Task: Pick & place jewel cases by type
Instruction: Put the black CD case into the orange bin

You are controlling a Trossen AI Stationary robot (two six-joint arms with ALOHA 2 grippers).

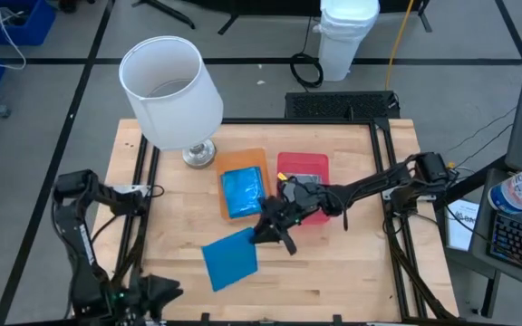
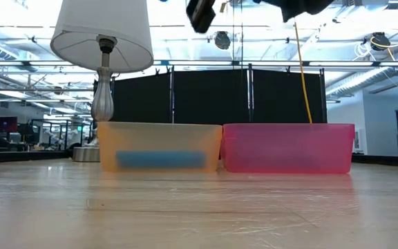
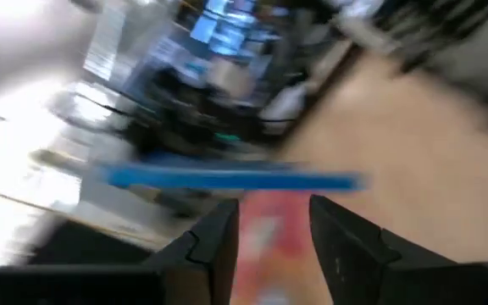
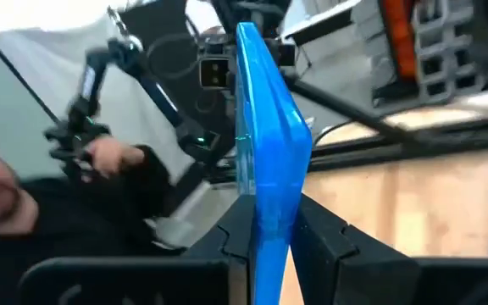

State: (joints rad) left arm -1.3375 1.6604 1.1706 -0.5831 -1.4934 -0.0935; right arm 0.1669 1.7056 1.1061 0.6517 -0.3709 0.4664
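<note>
High view, starting at your left: the left arm [image 1: 80, 235] sits folded at the near left corner of the counter [image 1: 352, 263], well apart from every case. Its wrist view shows its jaws standing apart with nothing between them. A blue strip, blurred, lies across the picture beyond their tips.

The white lamp [image 1: 172, 91] stands at the far left of the counter, well away from both pairs of jaws. The orange tray [image 1: 259, 156] comes next, just beyond the right jaws, with one blue jewel case [image 1: 241, 192] lying flat in it. That case also shows through the tray wall in the low view.

The held blue jewel case [image 1: 229, 258] hangs just to the left of the right jaws. You can see in the right wrist view that they are clamped on its edge, a finger [image 4: 324, 241] pressed against each face.

The red tray [image 1: 304, 163] sits touching the orange one, behind the right jaws, and the right arm [image 1: 370, 186] reaches across it.
</note>
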